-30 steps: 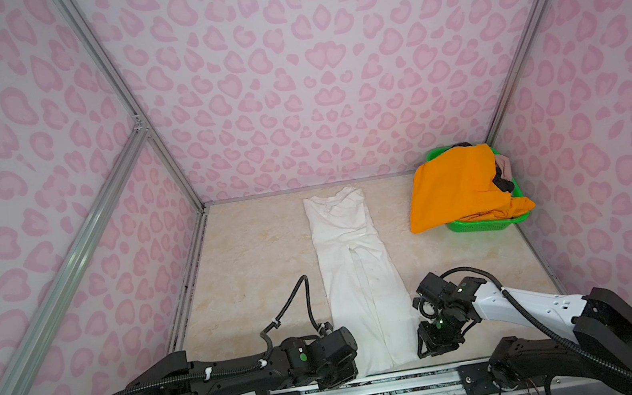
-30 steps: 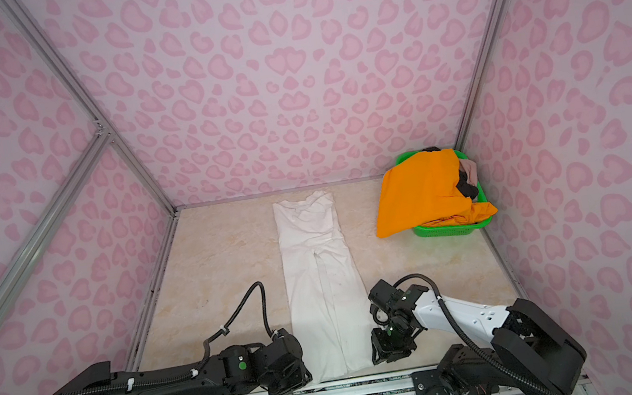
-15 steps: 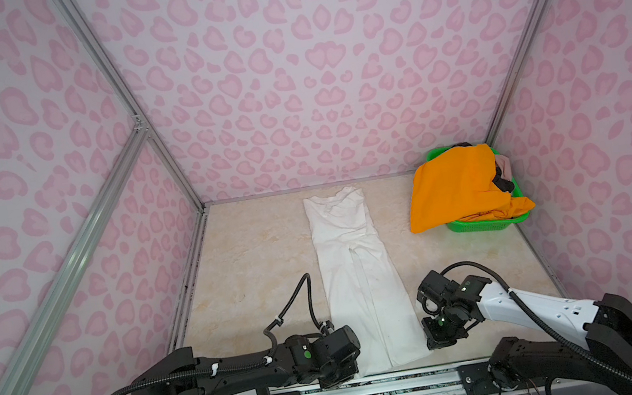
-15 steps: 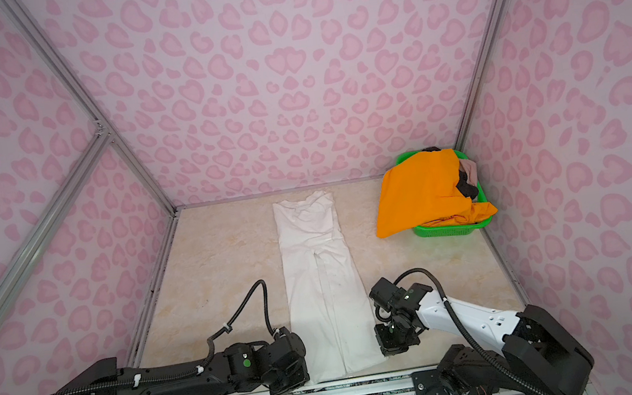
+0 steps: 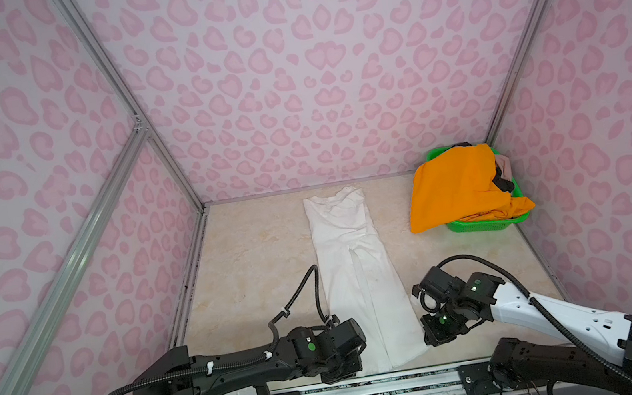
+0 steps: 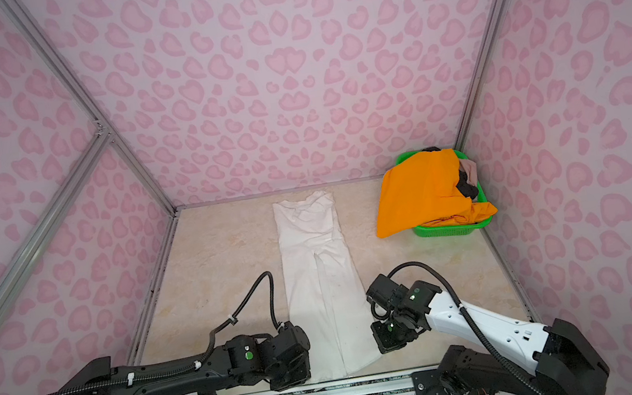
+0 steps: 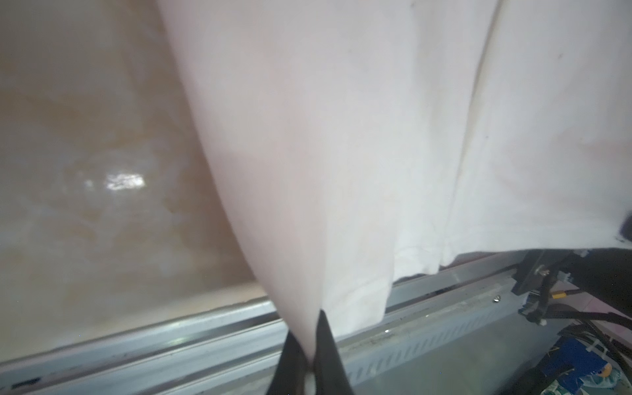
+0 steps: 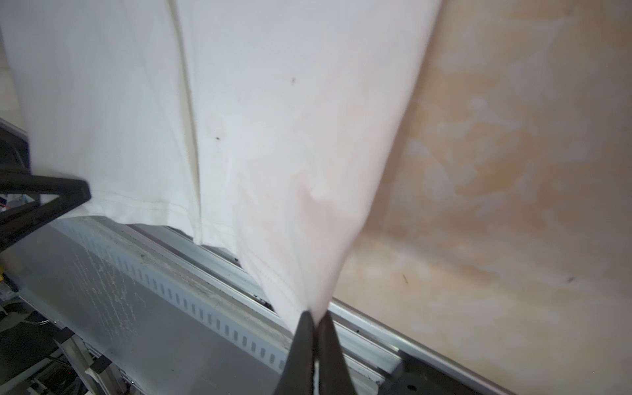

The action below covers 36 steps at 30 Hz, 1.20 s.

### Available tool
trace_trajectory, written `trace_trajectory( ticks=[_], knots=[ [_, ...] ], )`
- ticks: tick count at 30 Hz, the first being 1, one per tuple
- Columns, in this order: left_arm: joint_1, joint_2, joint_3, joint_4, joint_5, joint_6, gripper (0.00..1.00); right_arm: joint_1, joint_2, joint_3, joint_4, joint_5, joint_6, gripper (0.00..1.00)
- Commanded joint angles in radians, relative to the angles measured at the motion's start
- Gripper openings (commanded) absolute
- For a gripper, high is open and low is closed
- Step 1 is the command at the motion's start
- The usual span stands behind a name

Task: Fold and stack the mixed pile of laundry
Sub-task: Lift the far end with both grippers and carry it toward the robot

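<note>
The left pincer (image 7: 307, 328) and right pincer (image 8: 316, 318) are each clamping one near hem corner of the single white garment (image 5: 358, 268), probably readying a lengthwise fold; it is lying flat mid-surface (image 5: 255, 257); farther off, one green basket (image 5: 482, 225) is holding orange shorts (image 5: 455, 187), one black piece (image 5: 501, 181) and one beige-pink piece (image 5: 504, 163).

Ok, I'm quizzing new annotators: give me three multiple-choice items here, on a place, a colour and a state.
1. Where on the beige marbled table is the green plastic mesh basket? A near left; B centre; C far right corner.
2. Colour of the large garment draped over it? A orange; B blue; C white.
3. The left gripper is: A open; B shut on the long white garment's hem; C shut on the basket.
C, beside the back and right walls; A, plainly orange; B, cloth pinched in the left wrist view.
</note>
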Motion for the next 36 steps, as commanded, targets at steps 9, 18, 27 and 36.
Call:
trace_trajectory(
  ticks=[9,18,27,36],
  knots=[
    [0.000,-0.065,0.070,-0.124,-0.017,0.014,0.03,0.031,-0.049,0.074,-0.065,0.067,-0.003,0.00],
    [-0.001,-0.155,0.064,-0.109,-0.057,-0.014,0.03,0.032,-0.082,0.040,-0.043,0.092,0.020,0.00],
    [-0.001,-0.049,-0.001,0.020,-0.017,-0.018,0.03,0.027,-0.017,-0.105,0.045,0.045,0.105,0.10],
    [0.000,0.000,0.002,0.047,0.015,0.002,0.03,-0.003,0.028,-0.190,0.187,-0.073,0.156,0.48]
  ],
)
